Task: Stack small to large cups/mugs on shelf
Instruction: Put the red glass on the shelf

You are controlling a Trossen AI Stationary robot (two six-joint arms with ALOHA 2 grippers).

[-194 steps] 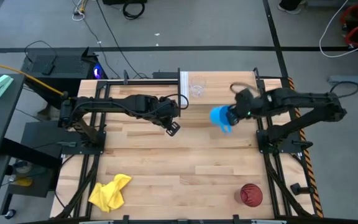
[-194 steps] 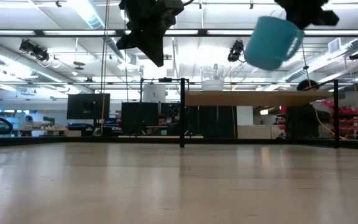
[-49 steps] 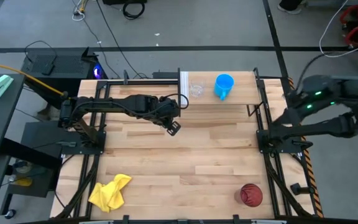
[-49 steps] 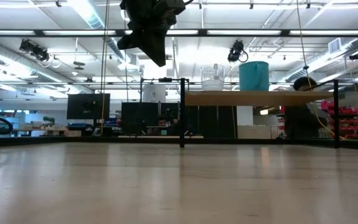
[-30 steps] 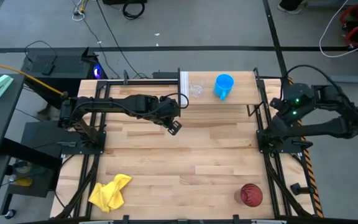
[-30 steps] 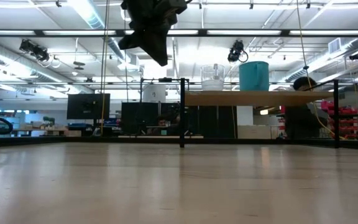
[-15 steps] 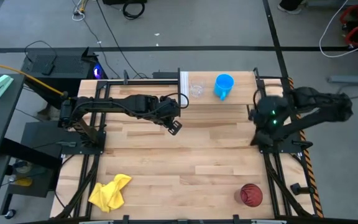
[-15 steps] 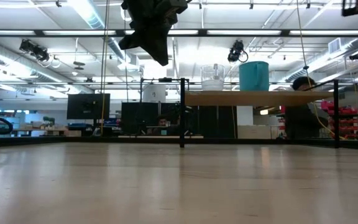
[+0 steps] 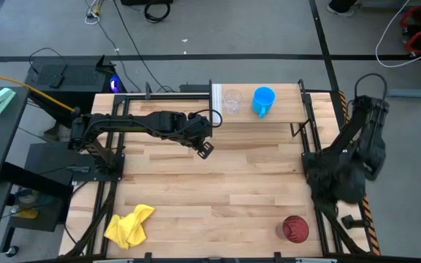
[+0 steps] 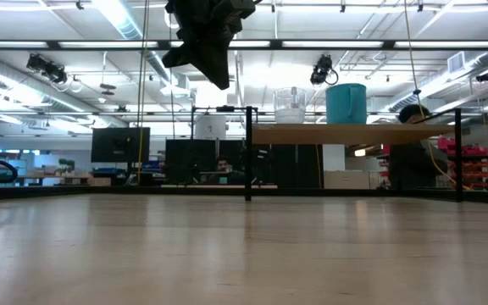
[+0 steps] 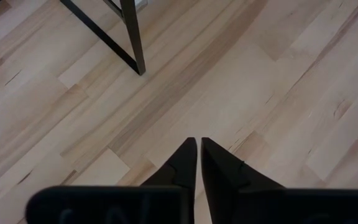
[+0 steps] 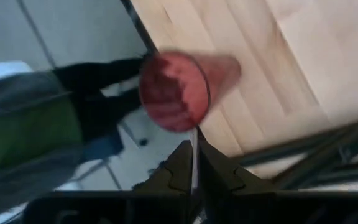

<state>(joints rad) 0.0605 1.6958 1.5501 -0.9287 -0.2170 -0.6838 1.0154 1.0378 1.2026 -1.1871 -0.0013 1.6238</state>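
Two vessels are up on the shelf: the clear plastic cup by the white end panel, the blue mug just beside it, handle pointing toward the bench's middle. The one left is the dark red tumbler, standing upright near the bench's front right corner, well apart from the shelf.

The right arm is folded over the right edge of the bench, and the right end effector looks down toward the tumbler's open mouth, fingers drawn nearly together with only a sliver between them, nothing in them. They will need to spread before any grab.

That tumbler looks like rigid plastic, light, smooth-walled and probably a bit slippery, and being tall it could tip if nudged at the rim. My call: take it across the body below the rim, or pinch one wall over the lip.

The left end effector hangs above the bench near the shelf's left upright, fingers almost touching, empty.
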